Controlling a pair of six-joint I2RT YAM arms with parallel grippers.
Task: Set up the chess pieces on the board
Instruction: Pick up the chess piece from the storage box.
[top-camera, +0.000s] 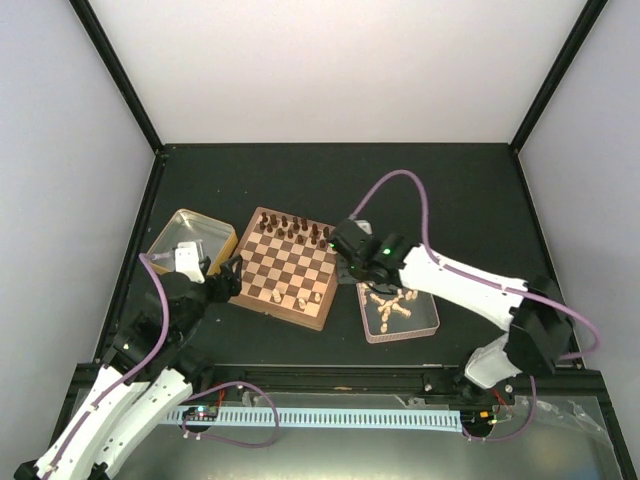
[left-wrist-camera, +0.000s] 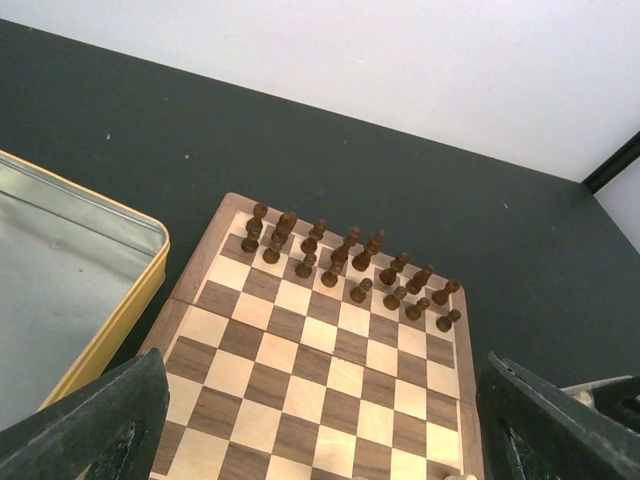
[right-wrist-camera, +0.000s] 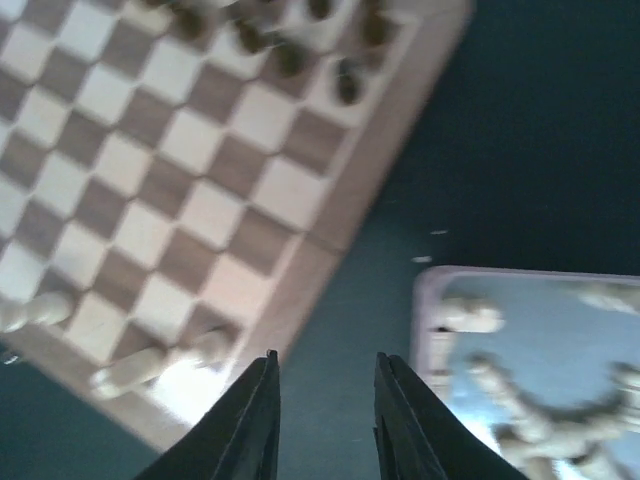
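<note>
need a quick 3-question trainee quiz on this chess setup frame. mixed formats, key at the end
1. True or false: the dark chessmen stand in two rows along the far side of the board.
2. Where do most of the pale chess pieces lie? A) on the board, B) in the clear tray, C) in the yellow-rimmed tin.
3. Fill the blank: the right gripper hangs over the gap between board and tray, its jaws slightly parted, holding ____.

Key: 1 true; 2 B; 3 nothing.
</note>
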